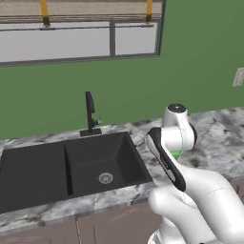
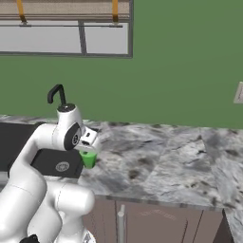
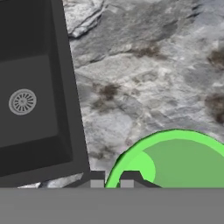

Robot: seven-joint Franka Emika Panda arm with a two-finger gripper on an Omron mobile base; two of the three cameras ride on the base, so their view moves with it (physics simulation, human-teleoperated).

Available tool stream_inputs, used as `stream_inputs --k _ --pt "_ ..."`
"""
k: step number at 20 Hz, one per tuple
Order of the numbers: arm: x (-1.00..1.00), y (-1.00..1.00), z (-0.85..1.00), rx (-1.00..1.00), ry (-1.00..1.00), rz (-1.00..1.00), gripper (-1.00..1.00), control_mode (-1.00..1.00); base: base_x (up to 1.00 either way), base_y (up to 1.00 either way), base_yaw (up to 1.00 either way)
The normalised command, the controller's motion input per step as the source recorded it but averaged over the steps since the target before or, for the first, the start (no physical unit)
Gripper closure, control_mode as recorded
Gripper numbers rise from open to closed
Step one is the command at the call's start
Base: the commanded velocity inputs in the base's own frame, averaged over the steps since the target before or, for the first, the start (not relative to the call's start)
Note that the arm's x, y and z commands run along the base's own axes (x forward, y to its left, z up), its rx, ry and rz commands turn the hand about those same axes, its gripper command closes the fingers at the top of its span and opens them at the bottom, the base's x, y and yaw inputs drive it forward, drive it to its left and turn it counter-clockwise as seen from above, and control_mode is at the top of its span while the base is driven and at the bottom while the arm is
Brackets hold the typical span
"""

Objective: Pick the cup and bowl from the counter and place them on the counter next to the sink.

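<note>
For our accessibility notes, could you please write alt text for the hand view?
The tool is shut on the rim of the bright green cup, seen from above over the marbled counter. The dark sink, with its round drain, lies to the left in this view.

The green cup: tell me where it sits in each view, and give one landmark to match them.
Left base view: the cup is a green sliver right of centre, mostly hidden behind the arm.
Right base view: left of centre, under the hand, just right of the sink.
Hand view: bottom right, its rim clamped by the jaws.
Shared landmark: the sink's round drain.
</note>
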Motion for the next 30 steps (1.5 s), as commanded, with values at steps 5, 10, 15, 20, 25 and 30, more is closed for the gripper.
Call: stream_inputs --k 5,10,15,20,25,30 --pt "0.26 0.13 -0.22 0.0 0.0 0.0 1.0 -1.0 0.0 0.0 0.0" --pt "0.26 0.0 -0.02 0.0 0.04 0.01 1.0 -1.0 0.0 0.0 0.0" --pt "0.41 0.0 -0.17 0.0 0.05 0.0 1.0 -1.0 0.0 0.0 0.0" --pt "0.29 0.0 -0.23 0.0 0.07 0.0 1.0 -1.0 0.0 0.0 0.0" --pt "0.17 0.01 -0.31 0.0 0.04 0.0 1.0 -1.0 0.0 0.0 0.0" --pt "0.05 0.0 -0.36 0.0 0.02 0.0 1.0 -1.0 0.0 0.0 0.0"
